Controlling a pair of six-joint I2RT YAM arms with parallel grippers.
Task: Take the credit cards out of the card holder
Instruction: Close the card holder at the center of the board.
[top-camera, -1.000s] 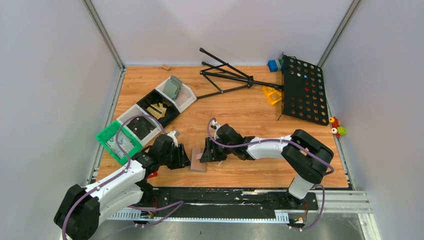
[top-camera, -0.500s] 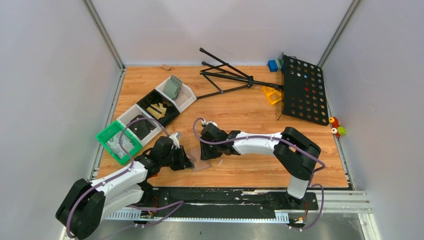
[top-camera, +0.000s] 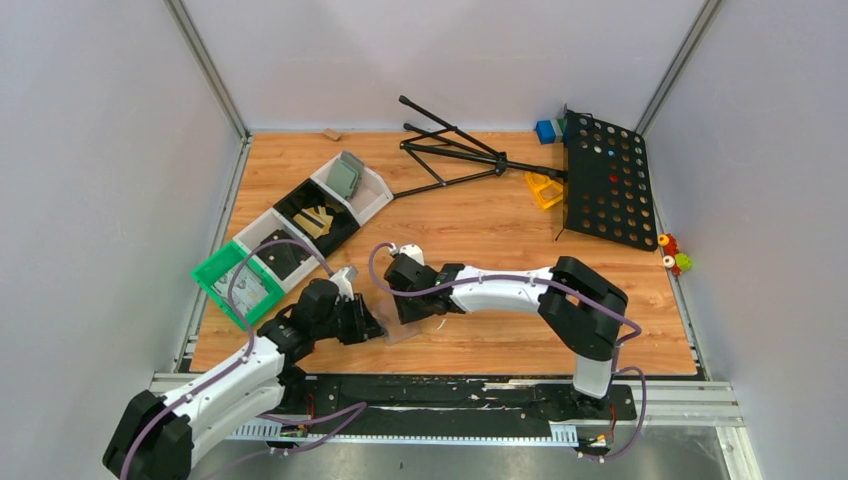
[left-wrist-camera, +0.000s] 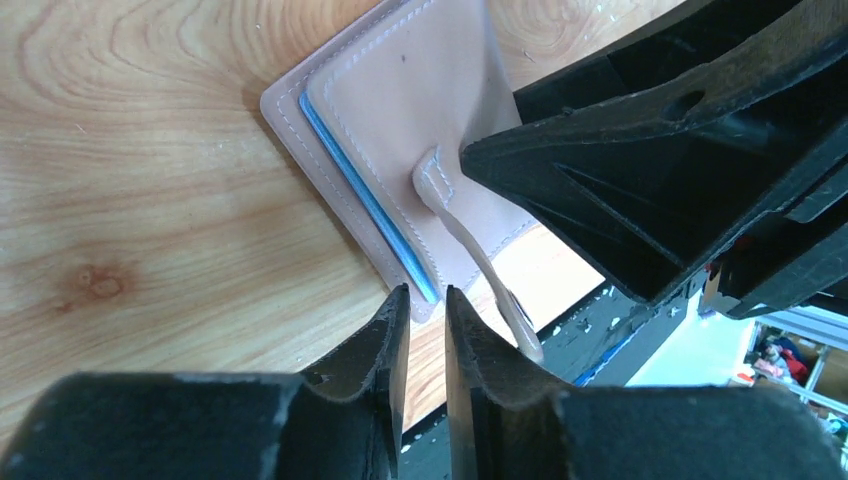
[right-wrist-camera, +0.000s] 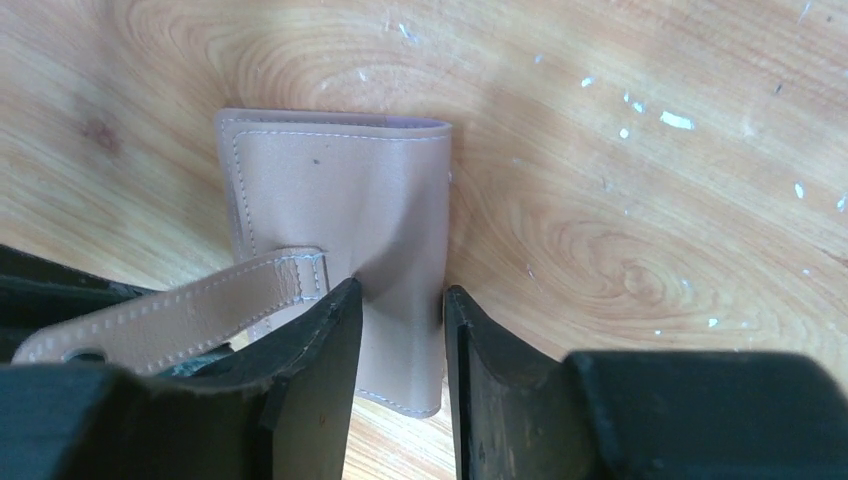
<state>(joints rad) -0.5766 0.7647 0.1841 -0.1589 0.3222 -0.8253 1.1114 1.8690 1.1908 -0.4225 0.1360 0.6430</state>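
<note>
**a:** ok so where's the holder sitting in this one?

**b:** the flat salmon-tan stitched card holder (right-wrist-camera: 330, 190) is lying folded shut on the light wooden table (top-camera: 500, 230). it's close to the near edge, right between the two arms. its strap (right-wrist-camera: 180, 305) hangs loose and sticks out to one side. from the left wrist cam you can see a thin light blue layer (left-wrist-camera: 365, 205) peeking out between the tan flaps.

**a:** and the grippers? either one got it?

**b:** the right gripper (right-wrist-camera: 397, 310) is on the far side of it, black fingers clamped on the holder's edge just beside where the strap is sewn on. the leather puckers up between them, so i'd call that a grip. the left gripper (left-wrist-camera: 427, 310) sits low on the near side, jaws drawn nearly together, with one corner of the holder poking right at the gap. honestly can't tell if it's pinching that corner or just touching it. the two grippers are pretty much nose to nose over the holder.
</note>
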